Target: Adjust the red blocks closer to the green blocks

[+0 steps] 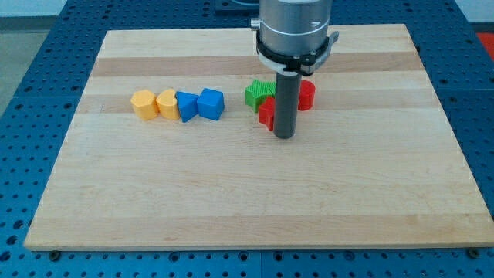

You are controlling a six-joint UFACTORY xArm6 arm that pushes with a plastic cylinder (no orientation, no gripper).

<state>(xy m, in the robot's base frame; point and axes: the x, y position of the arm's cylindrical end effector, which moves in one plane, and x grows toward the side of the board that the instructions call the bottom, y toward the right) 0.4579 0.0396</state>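
the rod's lower end, my tip (285,136), sits on the wooden board (231,201), and it is the landmark for everything here. there is no claw on this arm, only the straight dark rod, so nothing opens or shuts and it has hold of nothing.

a small red block (266,113) is just beside my tip, on the view's left and a bit toward the view's top. it looks like it touches the side of the rod. its shape is hard to make out because the rod hides part of it. a green block (258,93) with ridged sides sits right behind that red one, farther up from my tip, and the two touch. a second red block (307,95), rounder, peeks out from behind the rod, up and to the view's right of my tip.

well off to the view's left of my tip is a row of four touching blocks: an orange block (143,103), a yellow block (167,103), a blue block (186,106) and a blue cube (210,103).

the arm (296,31) comes straight down from the view's top, and its rod stands upright.
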